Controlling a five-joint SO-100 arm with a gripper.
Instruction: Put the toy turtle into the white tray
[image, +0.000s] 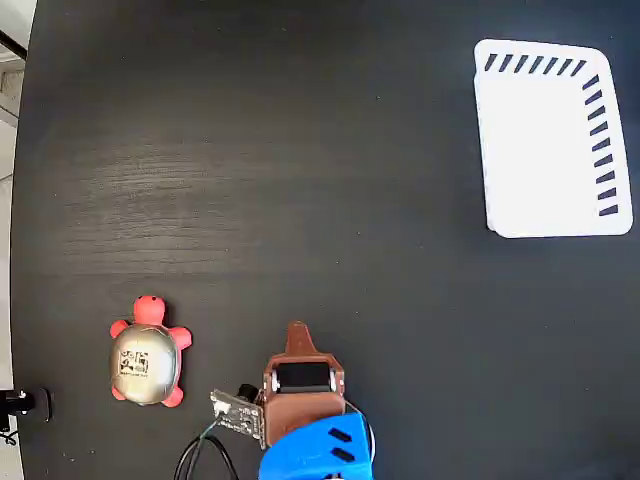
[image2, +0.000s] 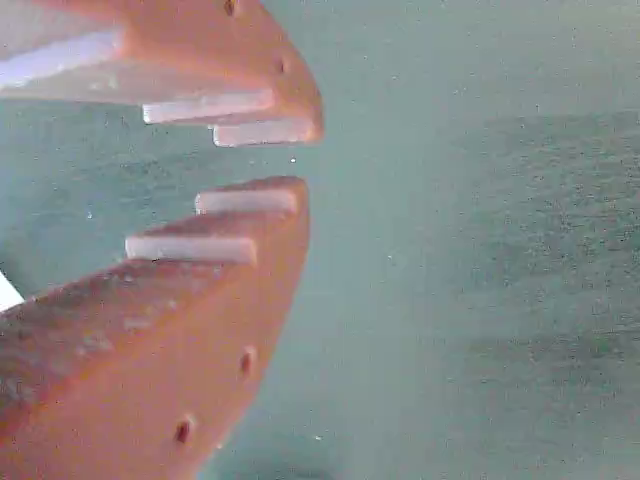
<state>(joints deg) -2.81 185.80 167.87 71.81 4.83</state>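
Seen from above in the fixed view: dark counter (image: 300, 150) with faint wood grain, filling almost the whole picture. At lower left, toy turtle (image: 148, 353) resting on the counter, red-pink head pointing to the top of the picture, silvery shell up, with a black-and-white code sticker (image: 134, 362) on it. At upper right, white tray (image: 545, 150), flat on the counter, dark slanted slots along its top and right edges, nothing inside, well apart from the turtle. At bottom centre, brown gripper (image: 297, 330) on a blue arm (image: 315, 450), just to the right of the turtle but not touching it (a small circuit board (image: 238, 413) with cables beside it). From the wrist view: two orange fingers (image2: 240, 90) coming in from the left, tips close to each other with only a narrow gap between, gripping nothing; behind them only the bare, blurred counter surface.
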